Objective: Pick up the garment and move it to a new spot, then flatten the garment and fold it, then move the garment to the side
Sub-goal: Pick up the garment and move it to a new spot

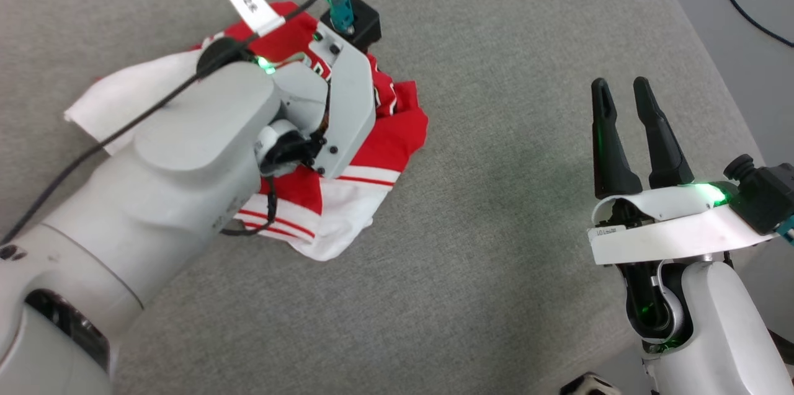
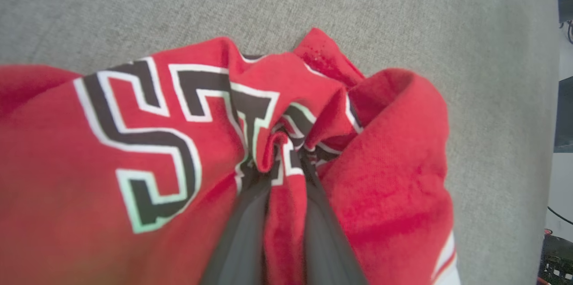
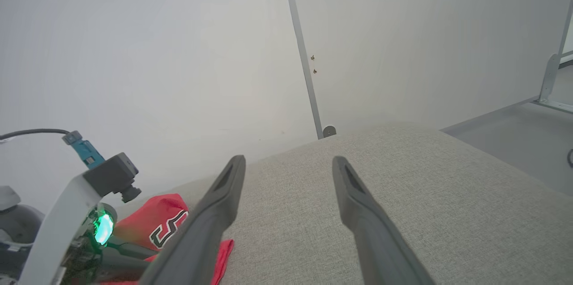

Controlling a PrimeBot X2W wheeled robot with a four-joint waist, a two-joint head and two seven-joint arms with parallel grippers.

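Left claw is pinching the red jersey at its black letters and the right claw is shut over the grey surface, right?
Not quite. The right claw is open, jaws spread over the grey surface, as the right wrist view shows. The left claw does pinch the red jersey at its letters.

A grey woven fabric covers the desk [image 1: 496,196], which runs across most of the head view. In that view's upper right corner, a thin black cable [image 1: 741,7] curves over pale grey floor [image 1: 769,85]. In the right wrist view, a plain light wall [image 3: 134,52] stands behind the desk. A slim grey vertical strip [image 3: 304,61] divides the wall, with two small dark marks [image 3: 313,64] just beside it. A pale metal frame [image 3: 548,79] stands at the right edge.
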